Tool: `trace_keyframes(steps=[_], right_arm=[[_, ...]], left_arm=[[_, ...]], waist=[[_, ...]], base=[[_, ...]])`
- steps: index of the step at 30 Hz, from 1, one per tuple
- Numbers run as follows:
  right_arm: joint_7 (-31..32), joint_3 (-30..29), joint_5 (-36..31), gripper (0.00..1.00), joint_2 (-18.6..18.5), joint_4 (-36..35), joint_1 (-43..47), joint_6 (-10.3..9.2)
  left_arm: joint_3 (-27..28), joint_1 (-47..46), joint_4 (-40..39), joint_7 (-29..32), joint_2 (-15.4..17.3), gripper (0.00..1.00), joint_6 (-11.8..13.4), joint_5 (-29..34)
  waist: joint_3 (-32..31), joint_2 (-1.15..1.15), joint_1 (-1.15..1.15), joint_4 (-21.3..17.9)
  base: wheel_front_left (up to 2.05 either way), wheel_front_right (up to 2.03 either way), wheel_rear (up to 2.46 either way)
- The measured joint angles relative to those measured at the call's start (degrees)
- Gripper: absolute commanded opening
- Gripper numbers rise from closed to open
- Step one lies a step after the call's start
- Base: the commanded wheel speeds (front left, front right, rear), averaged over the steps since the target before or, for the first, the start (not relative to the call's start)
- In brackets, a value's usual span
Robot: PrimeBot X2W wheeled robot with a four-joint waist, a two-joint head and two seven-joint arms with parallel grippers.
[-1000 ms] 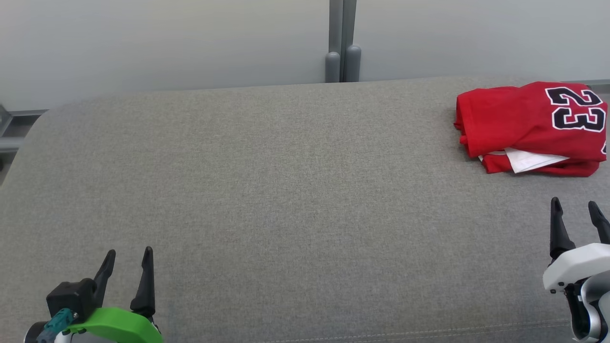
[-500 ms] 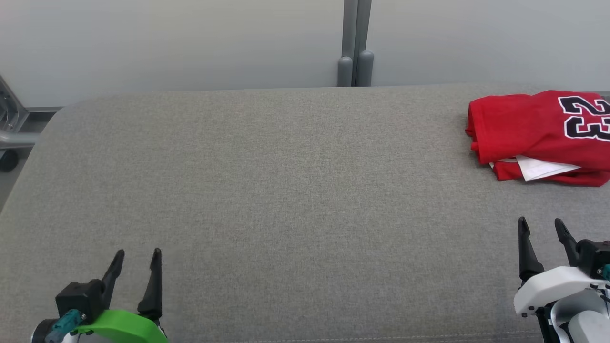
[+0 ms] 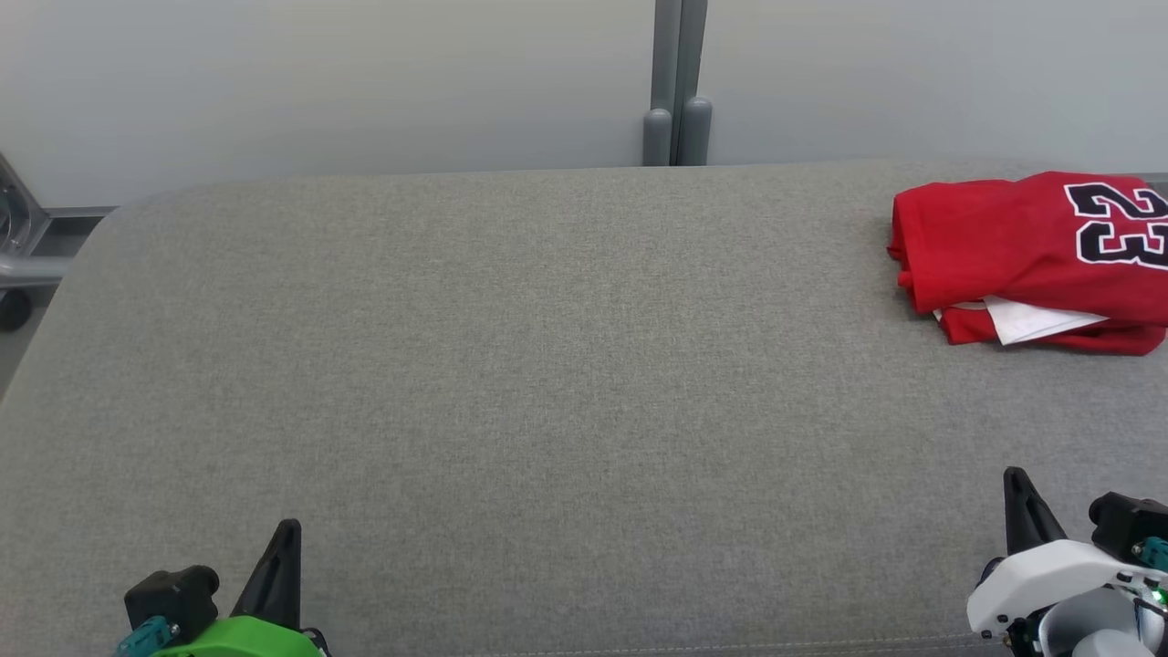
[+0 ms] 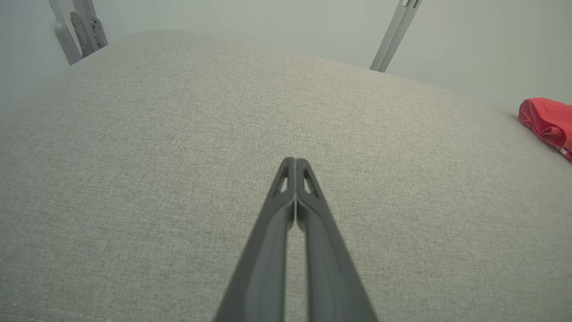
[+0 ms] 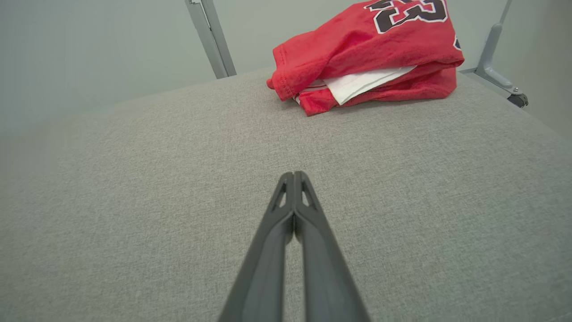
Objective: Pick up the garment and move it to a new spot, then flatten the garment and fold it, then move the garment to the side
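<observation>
The garment (image 3: 1022, 242) is a red jersey with a black-and-white number, folded into a bundle at the far right of the grey cushion (image 3: 547, 383), a white layer poking out of its front edge. It also lies ahead in the right wrist view, garment (image 5: 357, 53), and at the right edge of the left wrist view, garment (image 4: 547, 120). My left gripper (image 3: 287, 538) sits low at the near left, shut and empty, its fingers pressed together, left gripper (image 4: 295, 159). At the near right my right gripper (image 3: 1017, 484) is shut on nothing too, well short of the jersey, right gripper (image 5: 294, 173).
A grey upright post (image 3: 675, 82) stands against the pale wall behind the cushion's far edge. A metal frame with a wheel (image 3: 14, 274) shows past the cushion's left end, and another frame leg (image 5: 496, 58) past its right end.
Both grippers went from open to shut and dropped lower toward the near edge. The camera shifted slightly between the oldest frame and now; the jersey stays where it lay.
</observation>
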Motion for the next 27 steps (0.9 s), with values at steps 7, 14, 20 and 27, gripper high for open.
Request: trace_keyframes(steps=[7, 14, 20, 27], right_arm=[[1.71, -1.14, 5.72, 0.00, 0.87, 0.08, -0.38, 0.97], [3.39, -2.48, 10.55, 0.00, 1.54, 0.04, -1.29, 1.87], [4.67, -3.61, 14.61, 0.00, 2.20, 0.02, -1.70, 2.74], [6.34, -4.82, 19.28, 0.00, 2.99, -0.20, -2.41, 3.68]], left_arm=[[1.40, -0.03, -0.04, 1.45, -0.92, 0.00, -0.62, -4.47], [3.01, -0.09, -0.04, 2.78, -1.59, 0.00, -1.27, -8.45], [4.25, -0.15, -0.04, 4.24, -2.35, 0.00, -1.93, -12.05], [5.80, -0.69, -0.02, 5.69, -2.98, 0.00, -2.53, -16.27]], waist=[[0.12, 0.00, 0.00, -0.31], [0.24, 0.00, 0.00, -0.62], [0.34, 0.00, 0.00, -0.89], [0.46, 0.00, 0.00, -1.20]], base=[[0.00, 0.00, 0.00], [0.00, 0.00, 0.00], [0.00, 0.00, 0.00], [0.00, 0.00, 0.00]])
